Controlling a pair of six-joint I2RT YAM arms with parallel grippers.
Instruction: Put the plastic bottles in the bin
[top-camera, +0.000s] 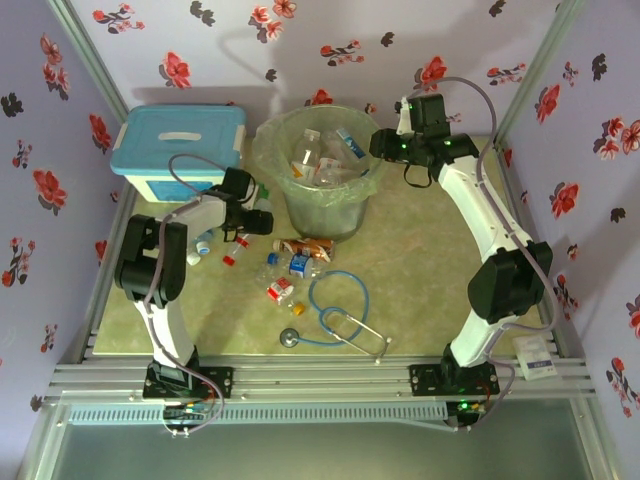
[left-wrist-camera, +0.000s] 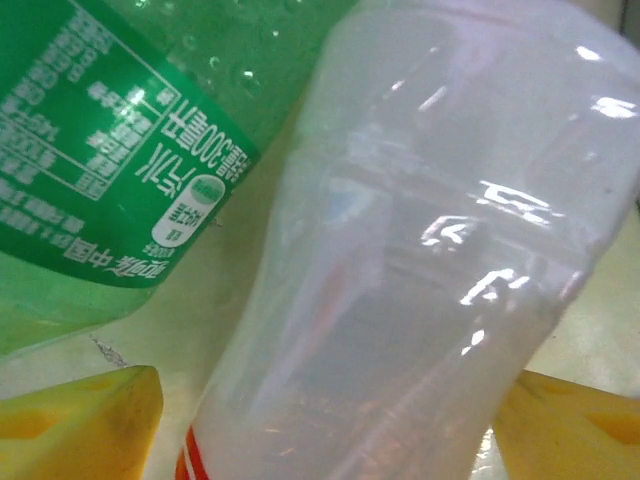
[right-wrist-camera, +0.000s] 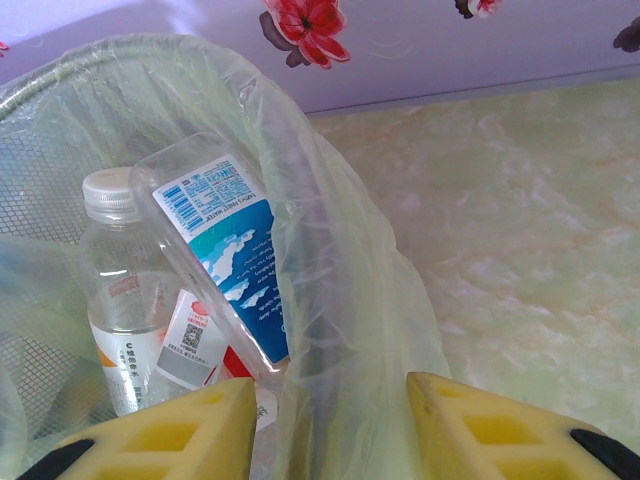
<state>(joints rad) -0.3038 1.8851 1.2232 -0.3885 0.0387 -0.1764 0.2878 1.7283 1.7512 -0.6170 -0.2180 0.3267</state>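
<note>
The left end effector (left-wrist-camera: 325, 430) is straddling a clear bottle (left-wrist-camera: 400, 250) lying on the surface (top-camera: 420, 270) just left of the bin (top-camera: 320, 215). Its fingers (left-wrist-camera: 80, 420) are standing apart on either side of the body near the red-banded end and are not visibly clamped. A green bottle (left-wrist-camera: 150, 130) is lying right beside it on the left. The clear bottle is looking empty, so it is probably light, thin-walled and slick. A hard pinch would likely dent it or squirt it loose, so a gentle hold squarely across mid-body seems wisest. More bottles (top-camera: 290, 262) are lying scattered nearer, and several are sitting in the bin. The right end effector (right-wrist-camera: 330, 425) is hovering over the bin's right rim, fingers apart, holding nothing.
</note>
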